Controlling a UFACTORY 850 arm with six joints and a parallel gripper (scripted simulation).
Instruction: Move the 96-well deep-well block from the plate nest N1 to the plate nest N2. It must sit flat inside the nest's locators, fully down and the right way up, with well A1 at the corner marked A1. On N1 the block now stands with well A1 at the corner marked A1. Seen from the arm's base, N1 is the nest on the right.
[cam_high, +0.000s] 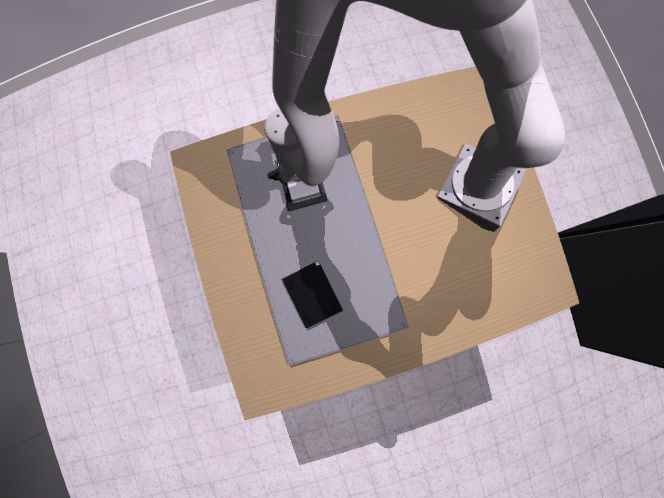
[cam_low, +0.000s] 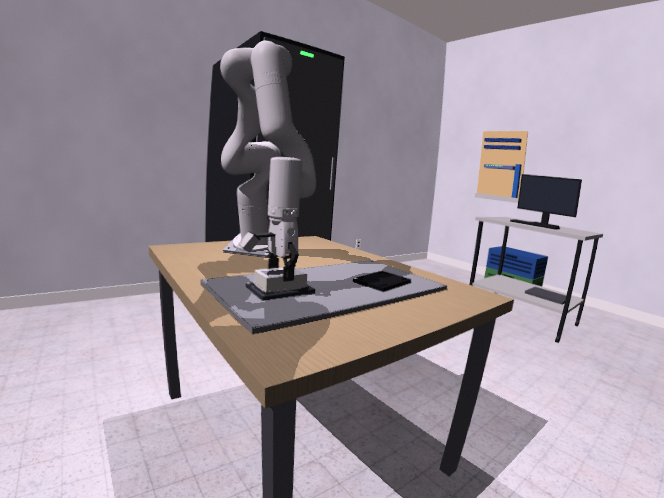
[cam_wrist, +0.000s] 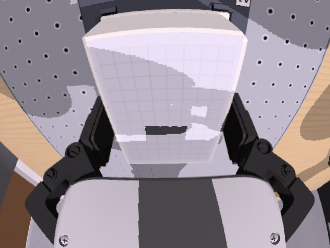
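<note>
The white 96-well deep-well block (cam_wrist: 166, 88) (cam_low: 279, 290) sits in the dark plate nest N1 on the grey perforated baseplate (cam_low: 321, 294). It also shows in the exterior and top views (cam_low: 279, 278) (cam_high: 304, 190), partly hidden by the arm from above. My gripper (cam_wrist: 167, 107) is open, lowered over the block, with one dark finger on each long side; I cannot tell whether the fingers touch it. The empty black nest N2 (cam_high: 312, 294) (cam_low: 381, 280) lies further along the baseplate.
The arm's base plate (cam_high: 481, 187) is bolted to the wooden table (cam_low: 327, 332). A black cabinet (cam_low: 316, 134) stands behind the table. A shelf with a monitor (cam_low: 547, 195) stands at the right wall.
</note>
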